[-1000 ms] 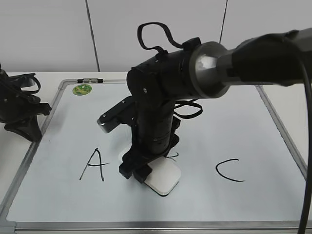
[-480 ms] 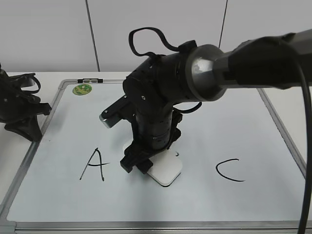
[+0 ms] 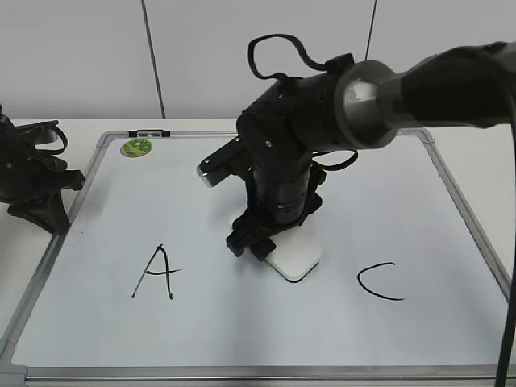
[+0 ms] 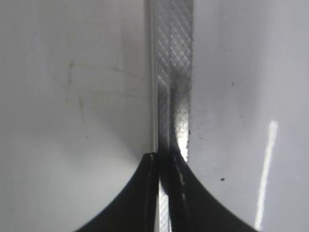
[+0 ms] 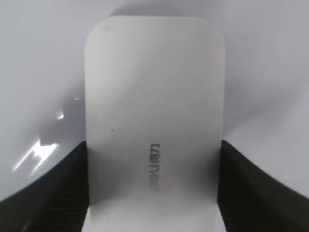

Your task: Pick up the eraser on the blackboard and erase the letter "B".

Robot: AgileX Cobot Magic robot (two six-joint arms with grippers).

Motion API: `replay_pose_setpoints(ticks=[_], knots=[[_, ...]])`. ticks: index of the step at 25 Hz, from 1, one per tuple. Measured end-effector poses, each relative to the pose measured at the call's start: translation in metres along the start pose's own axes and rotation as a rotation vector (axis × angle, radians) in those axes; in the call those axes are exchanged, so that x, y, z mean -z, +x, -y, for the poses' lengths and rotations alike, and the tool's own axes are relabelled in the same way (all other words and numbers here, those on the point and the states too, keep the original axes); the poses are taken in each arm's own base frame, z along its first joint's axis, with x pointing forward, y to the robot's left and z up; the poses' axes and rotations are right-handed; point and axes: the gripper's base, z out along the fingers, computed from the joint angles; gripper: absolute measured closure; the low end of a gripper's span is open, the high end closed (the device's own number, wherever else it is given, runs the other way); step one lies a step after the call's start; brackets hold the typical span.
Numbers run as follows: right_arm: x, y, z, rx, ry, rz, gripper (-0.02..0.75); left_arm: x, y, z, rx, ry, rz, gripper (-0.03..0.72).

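The right gripper (image 5: 153, 193) is clamping the eraser (image 3: 296, 260) mid-frame. Drifting right, it is staying clear of the "C" (image 3: 379, 282). Left fingers (image 4: 149, 193) are sitting together.

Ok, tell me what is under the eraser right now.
The eraser, clamped in the right hand, lies flat on the whiteboard. Only bare white board shows around it; any trace of the "B" beneath is covered.
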Motion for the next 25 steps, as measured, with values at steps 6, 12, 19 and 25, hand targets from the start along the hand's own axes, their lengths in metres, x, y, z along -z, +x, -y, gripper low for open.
replay_pose_setpoints(ticks=[6, 12, 19, 25], knots=[[-0.005, 0.004, 0.029, -0.05, 0.032, -0.005, 0.19, 0.0, 0.0, 0.0, 0.0, 0.0, 0.0, 0.678], [-0.006, 0.005, 0.037, -0.039, 0.062, -0.006, 0.19, 0.0, 0.0, 0.0, 0.001, 0.001, 0.0, 0.678], [-0.004, 0.003, 0.039, -0.044, 0.068, -0.029, 0.19, 0.0, 0.0, 0.0, 0.001, 0.001, 0.0, 0.678], [0.033, -0.015, 0.054, -0.091, 0.102, -0.055, 0.19, 0.0, 0.0, 0.0, 0.001, 0.001, 0.002, 0.677]])
